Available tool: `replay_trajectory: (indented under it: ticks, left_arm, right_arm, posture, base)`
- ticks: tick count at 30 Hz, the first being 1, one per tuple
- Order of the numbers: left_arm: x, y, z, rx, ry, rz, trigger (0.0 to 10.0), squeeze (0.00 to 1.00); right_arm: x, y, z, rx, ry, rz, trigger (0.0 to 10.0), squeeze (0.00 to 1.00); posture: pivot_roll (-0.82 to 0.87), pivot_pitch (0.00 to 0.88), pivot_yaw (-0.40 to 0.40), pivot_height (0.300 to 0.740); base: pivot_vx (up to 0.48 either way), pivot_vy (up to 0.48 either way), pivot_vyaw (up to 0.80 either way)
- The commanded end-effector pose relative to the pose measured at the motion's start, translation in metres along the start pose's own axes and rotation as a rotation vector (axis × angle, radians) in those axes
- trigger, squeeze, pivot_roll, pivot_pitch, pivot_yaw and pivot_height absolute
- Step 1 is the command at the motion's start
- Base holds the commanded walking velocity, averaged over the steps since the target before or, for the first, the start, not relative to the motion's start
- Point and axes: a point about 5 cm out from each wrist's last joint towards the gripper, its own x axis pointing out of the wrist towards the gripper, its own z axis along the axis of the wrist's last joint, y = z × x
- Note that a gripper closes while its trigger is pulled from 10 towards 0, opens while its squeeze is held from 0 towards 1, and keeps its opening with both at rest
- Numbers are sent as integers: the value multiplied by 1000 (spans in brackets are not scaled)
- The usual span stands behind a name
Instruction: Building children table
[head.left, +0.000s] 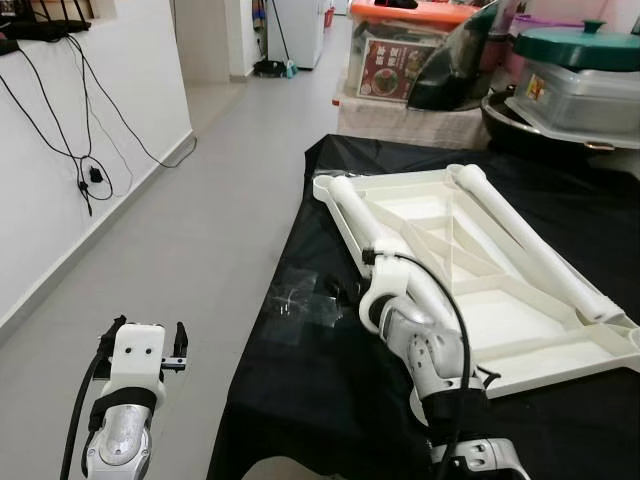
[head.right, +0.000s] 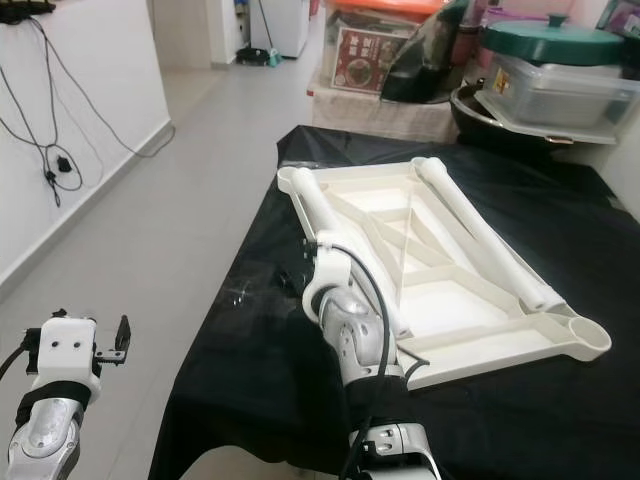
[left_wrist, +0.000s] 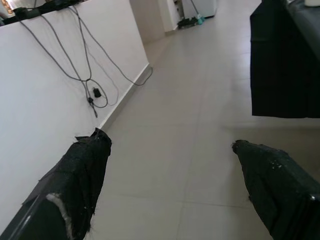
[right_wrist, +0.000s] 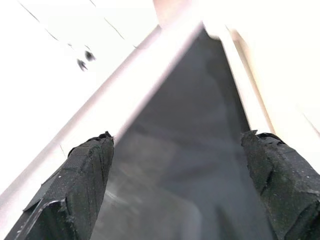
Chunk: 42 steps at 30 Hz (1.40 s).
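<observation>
A white children's table top (head.left: 500, 320) lies upside down on a black cloth (head.left: 320, 400). One white leg (head.left: 352, 208) runs along its left rim and another leg (head.left: 530, 245) crosses its right side. My right arm (head.left: 400, 325) reaches to the near end of the left leg. My right gripper (right_wrist: 175, 142) is open, with the white leg (right_wrist: 125, 90) by one finger and black cloth (right_wrist: 190, 160) between the fingers. My left gripper (left_wrist: 170, 142) is open and holds nothing. It hangs over the floor, left of the table (head.left: 143, 338).
A clear plastic wrapper (head.left: 295, 300) lies on the cloth beside the right arm. At the back stand an orange-lidded box (head.left: 410, 15), a green-lidded pot (head.left: 580, 45) and a dark pan. Cables (head.left: 90, 170) hang on the left wall. Tiled floor (head.left: 210, 220) stretches left of the table.
</observation>
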Motion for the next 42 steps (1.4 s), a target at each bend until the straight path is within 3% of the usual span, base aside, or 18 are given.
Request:
replay_trajectory:
  ticks: [1, 8, 10, 15, 23, 36, 37, 38, 40, 42]
  left_arm:
    - [-1, -4, -3, 12, 13, -12, 10000, 0]
    - [-1, -4, -3, 12, 11, -10, 10000, 0]
    - [-2, -2, -3, 13, 13, -6, 10000, 0]
    - [-2, -2, -3, 13, 14, -6, 10000, 0]
    - [-1, -3, -3, 13, 14, -13, 10000, 0]
    - [0, -3, -4, 16, 15, -12, 10000, 0]
    - [0, -3, -4, 16, 15, -12, 10000, 0]
    - [0, -4, -4, 16, 16, -13, 10000, 0]
    - [0, -4, -4, 16, 16, -13, 10000, 0]
    - [0, -4, -4, 16, 17, -13, 10000, 0]
  right_arm:
    - [-1, 5, -3, -2, 2, 31, 10000, 0]
    - [3, -8, -16, -50, 88, -87, 10000, 0]
    - [3, -25, -23, -40, 141, -199, 10000, 0]
    - [2, -35, -23, -23, 140, -260, 10000, 0]
    - [1, -34, -24, -36, 130, -239, 10000, 0]
    - [2, -25, -48, -60, 253, -176, 10000, 0]
    - [3, -26, -52, -47, 270, -178, 9098, 0]
    - [3, -28, -55, -32, 284, -179, 7529, 0]
    - [3, -28, -55, -32, 284, -179, 7529, 0]
    - [2, -34, -61, -2, 310, -190, 0, 0]
  posture:
    - [78, 0, -82, 740]
    - [85, 0, -83, 740]
    - [86, 0, -83, 740]
    - [84, 0, -80, 740]
    - [84, 0, -75, 740]
    - [95, 0, -80, 740]
    - [96, 0, -81, 740]
    - [96, 0, -82, 740]
    - [96, 0, -82, 740]
    - [97, 0, -84, 740]
  base:
    - [0, 0, 0]
    - [0, 0, 0]
    - [0, 0, 0]
    - [0, 0, 0]
    - [0, 0, 0]
    - [0, 0, 0]
    - [0, 0, 0]
    - [0, 0, 0]
    - [0, 0, 0]
    - [0, 0, 0]
